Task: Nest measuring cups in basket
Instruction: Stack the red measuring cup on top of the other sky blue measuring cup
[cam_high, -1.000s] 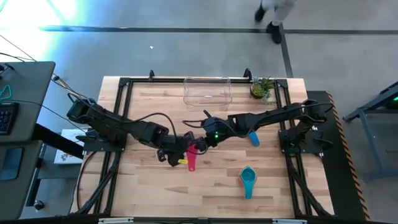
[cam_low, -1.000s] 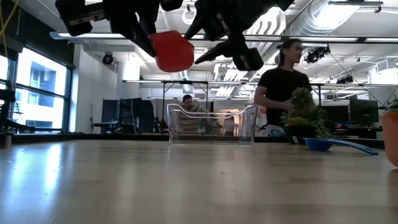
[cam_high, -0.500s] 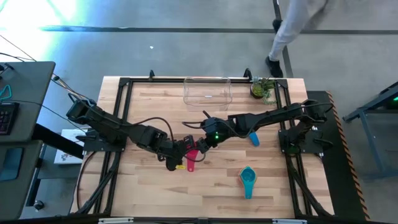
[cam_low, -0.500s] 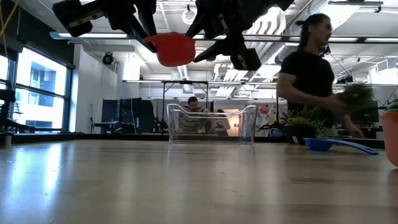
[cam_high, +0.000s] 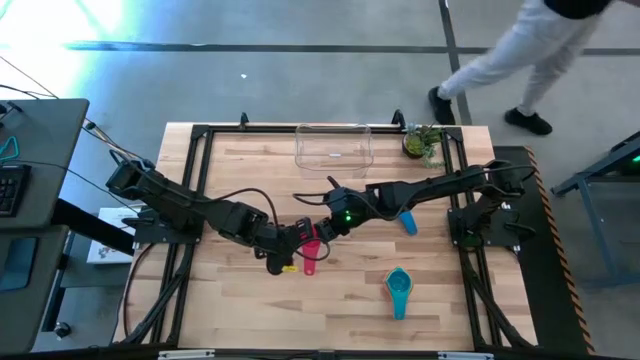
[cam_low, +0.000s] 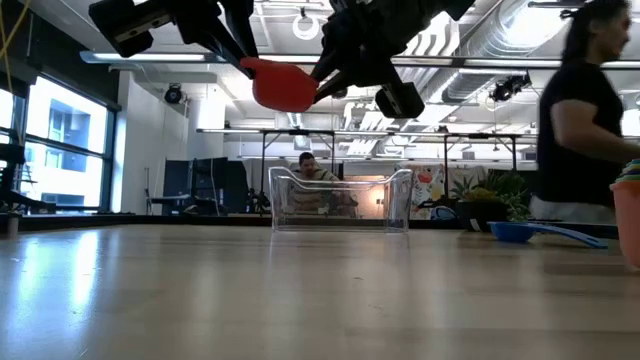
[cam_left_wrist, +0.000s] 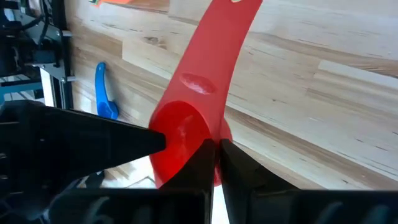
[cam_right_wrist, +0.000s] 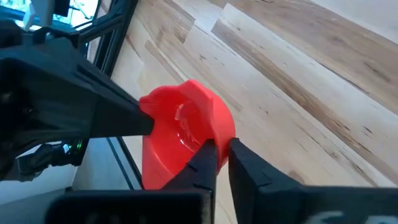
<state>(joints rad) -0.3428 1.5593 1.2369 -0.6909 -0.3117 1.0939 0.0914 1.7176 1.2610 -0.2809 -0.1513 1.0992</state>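
Both pincers are clamped on the small red plastic measuring cup (cam_low: 283, 85) at once, held in the air above the middle of the surface (cam_high: 350, 300), so if either arm pulls away before the other lets go, the cup could twist loose and drop short of the clear rectangular plastic basket (cam_high: 333, 146) at the far edge. The left pincer (cam_high: 296, 243) pinches the cup's bowl by the rim. The right pincer (cam_high: 325, 232), reaching in low from the right edge, nips the bowl's rim.
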